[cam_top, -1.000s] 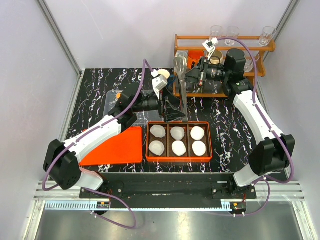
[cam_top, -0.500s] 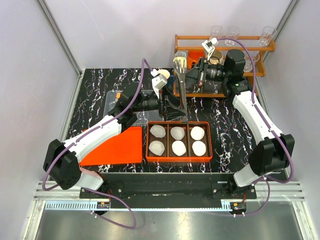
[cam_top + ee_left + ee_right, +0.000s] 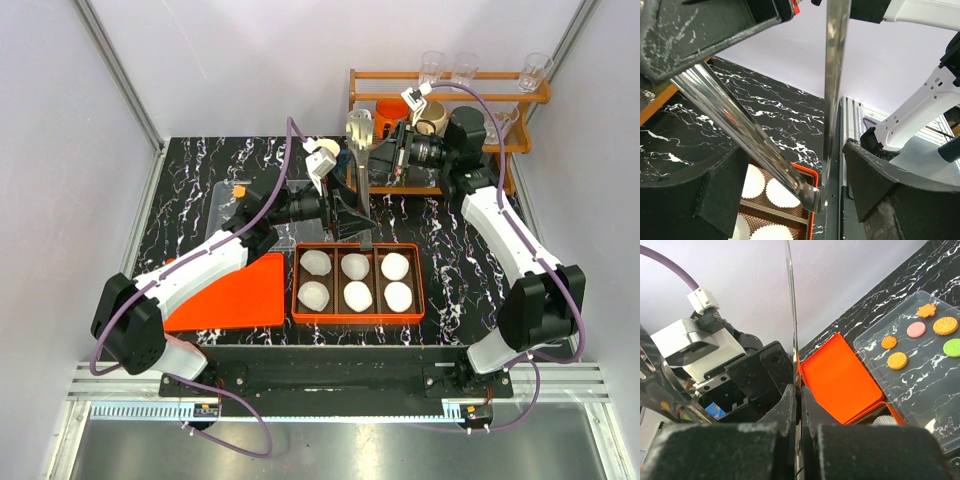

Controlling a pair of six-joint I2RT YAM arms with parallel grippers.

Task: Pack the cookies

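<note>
1. right gripper (image 3: 799, 405): jaws pressed together on one thin arm of the tongs (image 3: 364, 195), which stand steeply over the box's far rim.
2. left gripper (image 3: 795, 170): fingers (image 3: 880, 185) spread wide, one on each side of the tongs' lower end; cannot tell if they touch the metal.
3. the orange box (image 3: 357, 318) sits near the table's (image 3: 450, 270) near edge and holds six white liners (image 3: 355, 265). its lid (image 3: 235, 295) lies flat just to its left.
4. bare marble shows right of the box. a wooden rack (image 3: 530, 97) stands along the far right edge.
5. the cookies (image 3: 897, 360) lie apart on a clear tray (image 3: 930, 375) at the table's far left, beyond the lid and partly under the left arm.
6. they are small flat discs. four are orange, one of them flower-shaped, alongside a pink cookie (image 3: 916, 329) and a green cookie (image 3: 953, 347).
</note>
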